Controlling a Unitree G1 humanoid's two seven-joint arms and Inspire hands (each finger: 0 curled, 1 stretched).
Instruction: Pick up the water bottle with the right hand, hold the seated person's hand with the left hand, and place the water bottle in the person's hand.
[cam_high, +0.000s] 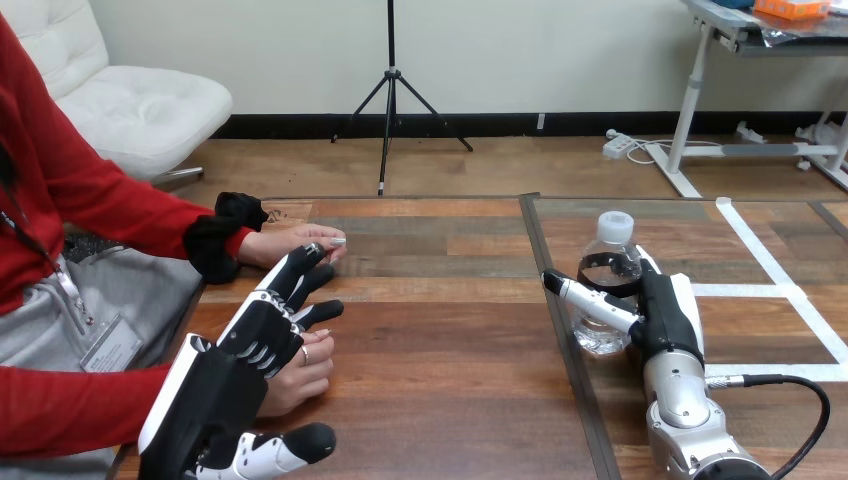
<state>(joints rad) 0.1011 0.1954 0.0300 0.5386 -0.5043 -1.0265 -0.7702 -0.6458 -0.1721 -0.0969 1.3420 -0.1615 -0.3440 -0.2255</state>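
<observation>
Right hand (665, 312) stands open around the water bottle (610, 240): squeeze evenly, lift straight up. Left hand (260, 335) lies uncurled over the person's hand (305, 377) beneath its palm.

A: What's hidden left of the bottle (606, 247)?
B: Most of the person's nearer hand (305, 377), under the left hand (255, 335).
A: And the bottle itself?
B: Its middle, behind the right hand's open thumb.

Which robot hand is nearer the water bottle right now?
Right. The right hand is open at the water bottle; the left hand lies over the person's nearer hand, far off at the view's left.
</observation>
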